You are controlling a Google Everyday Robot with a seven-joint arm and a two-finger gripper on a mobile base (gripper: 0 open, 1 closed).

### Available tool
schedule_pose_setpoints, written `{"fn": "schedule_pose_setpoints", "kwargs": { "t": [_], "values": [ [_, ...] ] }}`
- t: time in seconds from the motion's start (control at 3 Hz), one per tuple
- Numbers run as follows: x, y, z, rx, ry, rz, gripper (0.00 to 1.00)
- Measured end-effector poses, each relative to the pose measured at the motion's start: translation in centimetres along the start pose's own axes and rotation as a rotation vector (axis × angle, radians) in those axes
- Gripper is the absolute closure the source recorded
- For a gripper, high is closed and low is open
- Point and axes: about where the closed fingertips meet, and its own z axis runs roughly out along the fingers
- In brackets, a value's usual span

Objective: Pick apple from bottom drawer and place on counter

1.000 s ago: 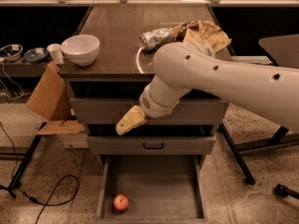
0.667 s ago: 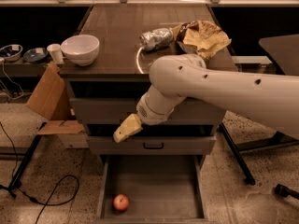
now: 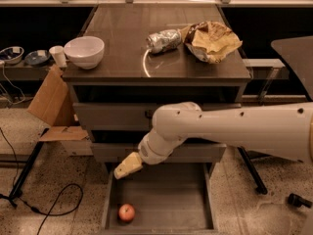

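the tan-tipped claw (image 3: 128,165) had dropped from the middle drawer front of a second before to the far left rim of the wide grey metal bottom drawer (image 3: 171,202). it hung above and apart from the small round red apple (image 3: 126,212), which lay near left on the drawer floor. the reach looked well advanced, the grasp not yet made. whether the claw was apart or together could not be told. the dark glossy surface (image 3: 122,48) waited above.
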Motion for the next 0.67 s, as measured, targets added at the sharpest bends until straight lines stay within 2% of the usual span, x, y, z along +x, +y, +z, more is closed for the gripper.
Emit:
{"fn": "schedule_pose_setpoints", "kwargs": {
  "t": [0.33, 0.67],
  "values": [
    [2.2, 1.5, 5.9, 0.000, 0.015, 0.020, 0.00],
    [4.4, 1.3, 15.2, 0.025, 0.049, 0.054, 0.00]
  ]
}}
